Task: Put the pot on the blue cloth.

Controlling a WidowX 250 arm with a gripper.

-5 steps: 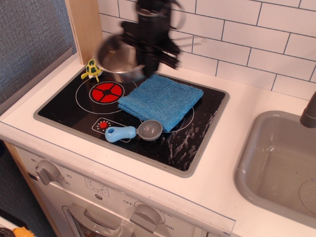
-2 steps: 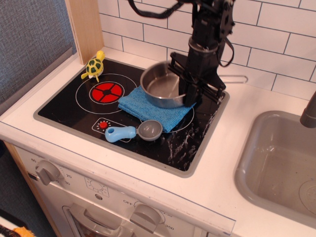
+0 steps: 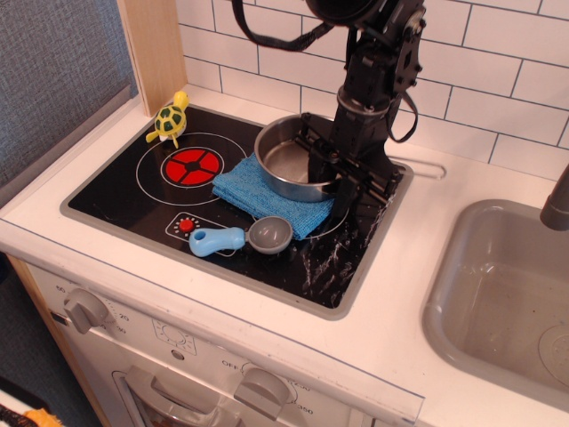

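Note:
The shiny steel pot (image 3: 286, 160) rests on the blue cloth (image 3: 242, 189), covering its back right part, on the black stovetop. Its thin wire handle (image 3: 428, 168) points right over the white counter. My gripper (image 3: 333, 182) comes down from above at the pot's right rim. One finger is inside the rim and one outside, opening to let it go. The cloth's right edge is hidden behind the gripper.
A small grey scoop with a light blue handle (image 3: 240, 237) lies just in front of the cloth. A yellow-green toy turtle (image 3: 169, 117) sits at the stove's back left by a wooden post (image 3: 156, 44). A grey sink (image 3: 507, 294) is at the right.
The gripper carried the pot from the back left of the stove rightwards and down onto the blue cloth. In the last step the pot sank a little and settled.

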